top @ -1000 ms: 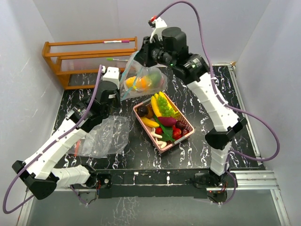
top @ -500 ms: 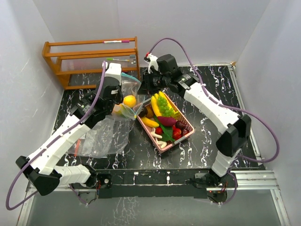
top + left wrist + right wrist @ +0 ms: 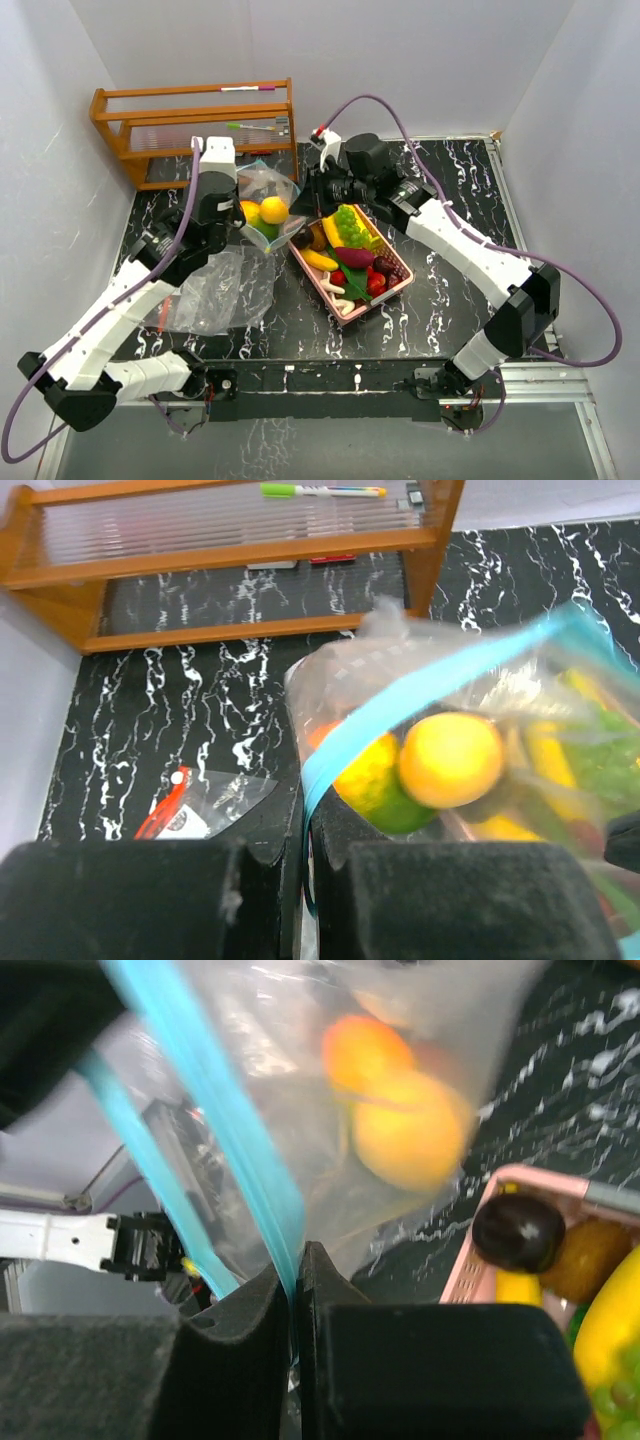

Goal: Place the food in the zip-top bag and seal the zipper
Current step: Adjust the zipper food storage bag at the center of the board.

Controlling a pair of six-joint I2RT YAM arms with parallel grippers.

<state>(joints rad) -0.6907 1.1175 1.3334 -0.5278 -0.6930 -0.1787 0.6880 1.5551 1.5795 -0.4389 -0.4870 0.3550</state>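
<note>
The left tool (image 3: 303,830) is clamping the blue zipper edge of the zip-top bag (image 3: 266,203). The bag is hanging between both tools, holding some food (image 3: 268,211). The right tool (image 3: 297,1278) is pinching the same zipper edge. More food is sitting in the pink tray (image 3: 347,317) on the table (image 3: 450,300).

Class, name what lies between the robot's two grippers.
The zip-top bag, with a yellow fruit inside, stretches between the left gripper and the right gripper. The top view shows this.
</note>
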